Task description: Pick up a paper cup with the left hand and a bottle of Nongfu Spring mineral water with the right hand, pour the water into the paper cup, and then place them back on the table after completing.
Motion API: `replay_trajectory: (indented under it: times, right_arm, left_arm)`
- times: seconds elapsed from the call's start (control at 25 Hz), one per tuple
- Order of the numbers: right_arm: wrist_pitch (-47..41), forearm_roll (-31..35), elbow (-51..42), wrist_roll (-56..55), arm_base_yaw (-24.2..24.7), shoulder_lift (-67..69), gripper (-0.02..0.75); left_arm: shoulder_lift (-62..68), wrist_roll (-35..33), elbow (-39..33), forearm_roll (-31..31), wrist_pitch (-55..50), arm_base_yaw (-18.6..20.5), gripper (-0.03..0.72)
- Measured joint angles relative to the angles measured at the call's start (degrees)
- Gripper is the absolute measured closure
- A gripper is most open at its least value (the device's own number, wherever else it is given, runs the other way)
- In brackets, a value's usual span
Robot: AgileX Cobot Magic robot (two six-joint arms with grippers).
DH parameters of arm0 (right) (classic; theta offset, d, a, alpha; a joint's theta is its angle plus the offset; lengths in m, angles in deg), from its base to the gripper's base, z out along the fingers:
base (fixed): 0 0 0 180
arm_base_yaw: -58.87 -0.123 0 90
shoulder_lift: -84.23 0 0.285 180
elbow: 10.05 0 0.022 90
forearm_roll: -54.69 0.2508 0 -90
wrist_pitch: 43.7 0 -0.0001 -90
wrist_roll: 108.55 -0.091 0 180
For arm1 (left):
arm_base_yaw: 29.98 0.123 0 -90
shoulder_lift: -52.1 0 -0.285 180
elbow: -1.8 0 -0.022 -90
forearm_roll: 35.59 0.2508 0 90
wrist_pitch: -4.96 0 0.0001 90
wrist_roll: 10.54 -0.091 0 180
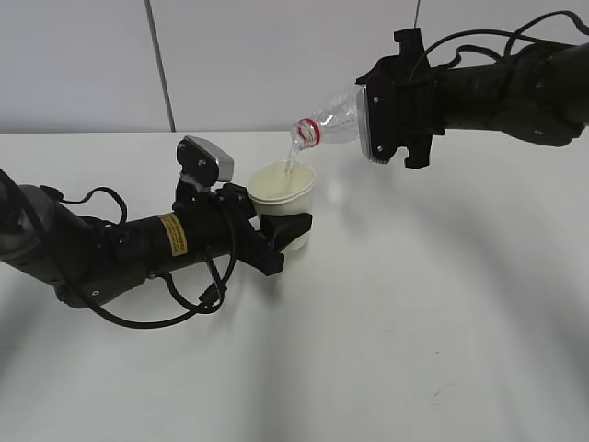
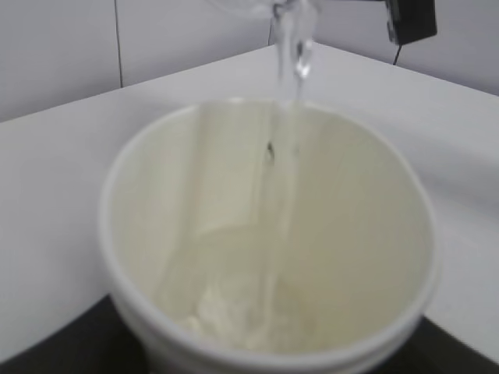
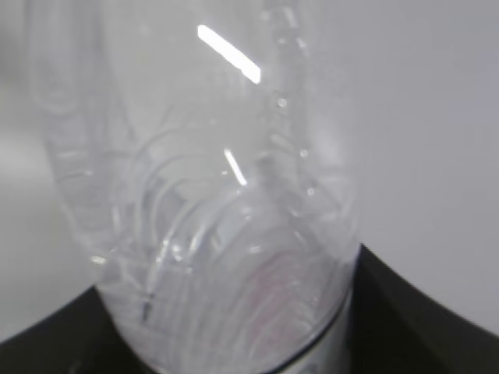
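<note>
Pouring grip: the bottle [image 1: 339, 118] is clamped by the right hand [image 1: 391, 115], jaws part-open around its body, neck tipped down so the mouth sits over the cup.
Receiving grip: the paper cup [image 1: 282, 191] is clasped upright by the left hand [image 1: 281, 230], raised just off the table [image 1: 414, 322], rim kept under the stream.
Water [image 2: 292, 54]: a thin stream is seen falling inside the rim; a little is pooled at the bottom.

Clear bottle [image 1: 336, 118] tilted neck-down, water [image 1: 292, 164] streaming into upright white paper cup [image 1: 281, 195]
</note>
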Motion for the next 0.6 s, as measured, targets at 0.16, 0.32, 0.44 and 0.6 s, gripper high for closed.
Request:
replay_trajectory:
  times: [0.16, 0.32, 0.44, 0.6]
  right_arm:
    - [0.0, 0.0, 0.0, 0.0, 0.0, 0.0, 0.29]
    - [0.0, 0.0, 0.0, 0.1, 0.0, 0.0, 0.29]
    - [0.0, 0.0, 0.0, 0.1, 0.0, 0.0, 0.29]
    - [0.0, 0.0, 0.0, 0.1, 0.0, 0.0, 0.29]
  left_arm:
    - [0.0, 0.0, 0.0, 0.0, 0.0, 0.0, 0.272]
    - [0.0, 0.0, 0.0, 0.0, 0.0, 0.0, 0.272]
    - [0.0, 0.0, 0.0, 0.0, -0.2, 0.0, 0.274]
    - [0.0, 0.0, 0.0, 0.0, -0.4, 0.0, 0.274]
